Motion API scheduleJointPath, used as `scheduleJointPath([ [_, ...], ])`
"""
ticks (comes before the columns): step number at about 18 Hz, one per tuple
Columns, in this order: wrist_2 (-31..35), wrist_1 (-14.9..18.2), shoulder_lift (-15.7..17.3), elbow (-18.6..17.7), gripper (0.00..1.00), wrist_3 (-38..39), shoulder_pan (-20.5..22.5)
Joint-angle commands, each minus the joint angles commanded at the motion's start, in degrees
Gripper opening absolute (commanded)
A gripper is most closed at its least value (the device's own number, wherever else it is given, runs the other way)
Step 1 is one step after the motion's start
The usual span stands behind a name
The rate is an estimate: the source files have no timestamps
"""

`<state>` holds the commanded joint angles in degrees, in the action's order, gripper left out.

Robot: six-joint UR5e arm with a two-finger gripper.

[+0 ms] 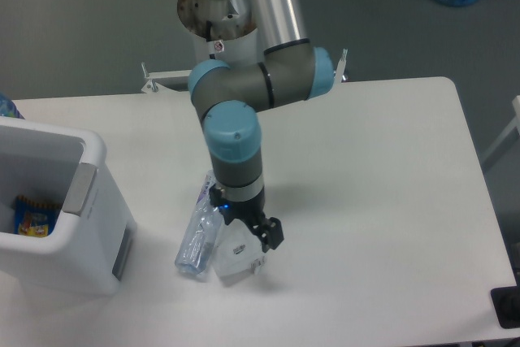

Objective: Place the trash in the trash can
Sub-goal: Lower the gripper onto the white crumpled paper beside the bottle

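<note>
The clear bottle (197, 237) lay flat on the table, base end near. The white mask (237, 258) lay just right of it, touching. The big white trash can (57, 209) stood open at the left

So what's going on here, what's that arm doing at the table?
The arm's gripper is above the table, right over a white face mask that lies beside a clear bottle. The fingers have not closed on the mask. The bottle lies on its side, untouched. The white bin stands at the left with a colourful packet already inside; neither the mask nor the bottle is in it yet.
</note>
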<state>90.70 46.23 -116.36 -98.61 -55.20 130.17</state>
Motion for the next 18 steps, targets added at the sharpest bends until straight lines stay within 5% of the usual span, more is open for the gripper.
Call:
scheduleJointPath([
  [2,0.4,-0.3,-1.8,0.2,1.0,-0.3,-1.1],
  [3,0.4,-0.4,-2.2,1.0,0.92,-0.1,-1.1],
  [4,0.4,-0.3,-2.4,2.1,0.47,0.7,-1.1],
  [6,-0.1,-0.3,-2.6,2.7,0.0,2.7,-1.2],
  [18,-4.0,0.0,0.2,5.6,0.0,7.0,0.0],
])
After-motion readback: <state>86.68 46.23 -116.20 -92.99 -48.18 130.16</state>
